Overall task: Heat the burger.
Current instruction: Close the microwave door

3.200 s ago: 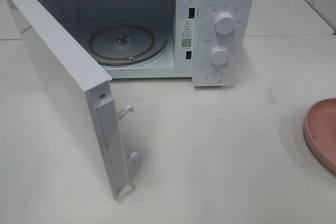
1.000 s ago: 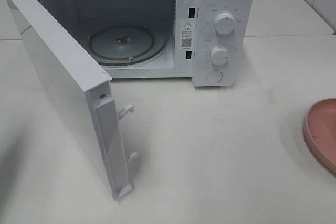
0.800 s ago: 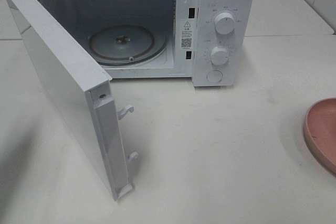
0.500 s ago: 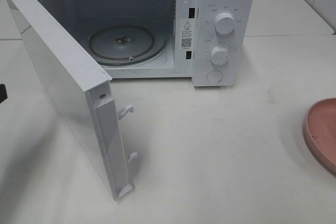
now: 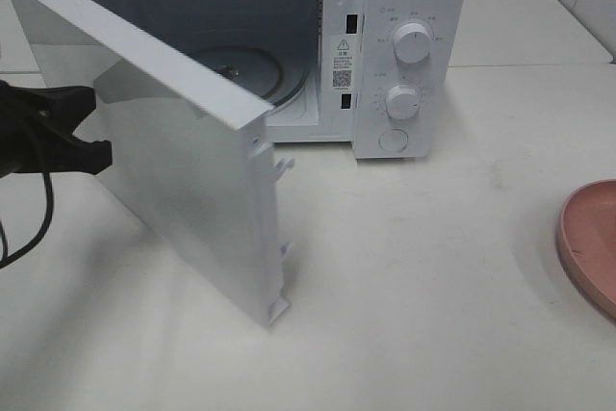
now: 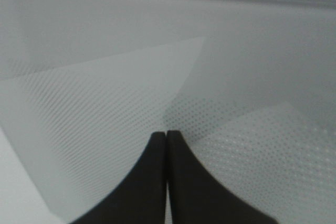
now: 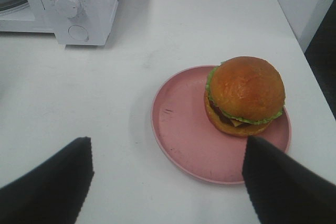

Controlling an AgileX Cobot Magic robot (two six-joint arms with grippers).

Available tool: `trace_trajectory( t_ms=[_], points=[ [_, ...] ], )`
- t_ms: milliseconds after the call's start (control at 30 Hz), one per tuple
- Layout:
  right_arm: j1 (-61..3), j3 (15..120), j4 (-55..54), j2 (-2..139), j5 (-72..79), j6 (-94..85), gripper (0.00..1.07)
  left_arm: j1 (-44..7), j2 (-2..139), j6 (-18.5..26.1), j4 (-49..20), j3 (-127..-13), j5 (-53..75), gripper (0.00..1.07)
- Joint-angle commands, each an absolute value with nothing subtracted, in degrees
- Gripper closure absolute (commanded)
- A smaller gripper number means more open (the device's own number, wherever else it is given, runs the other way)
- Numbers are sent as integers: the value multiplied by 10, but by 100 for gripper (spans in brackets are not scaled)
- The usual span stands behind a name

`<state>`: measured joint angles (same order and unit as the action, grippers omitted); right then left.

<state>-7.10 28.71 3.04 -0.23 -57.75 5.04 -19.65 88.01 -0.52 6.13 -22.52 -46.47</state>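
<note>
The microwave door (image 5: pixel 183 156) has swung partway toward closing since a moment ago, as the left fingers (image 6: pixel 166 136), pressed together, have come in against its outer face. The right fingers (image 7: pixel 168 174) hover spread wide above the tabletop (image 7: pixel 173 35), the burger (image 7: pixel 245 95) sitting on the pink plate (image 7: pixel 181 129) just ahead of the right-hand one.
</note>
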Motion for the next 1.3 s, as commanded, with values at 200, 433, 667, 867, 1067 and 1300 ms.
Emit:
trace_trajectory(
  t_ms=[200,433,667,867,1067,1300],
  points=[
    [-69,285,30,-21,-570,43,31,-252,943,-7,19,-314,-473,107],
    [-69,285,30,-21,-570,43,31,-282,985,-6,-30,-368,-471,107],
    [-69,285,30,-21,-570,43,31,-319,1029,0,-87,-430,-466,107],
    [-69,285,30,-21,-570,43,31,-344,1061,28,-128,-488,-451,107],
    [-69,285,30,-21,-570,43,31,-359,1094,58,-168,-540,-431,107],
    [-69,285,30,-21,-570,43,31,-360,1125,77,-221,-599,-425,107]
  ],
)
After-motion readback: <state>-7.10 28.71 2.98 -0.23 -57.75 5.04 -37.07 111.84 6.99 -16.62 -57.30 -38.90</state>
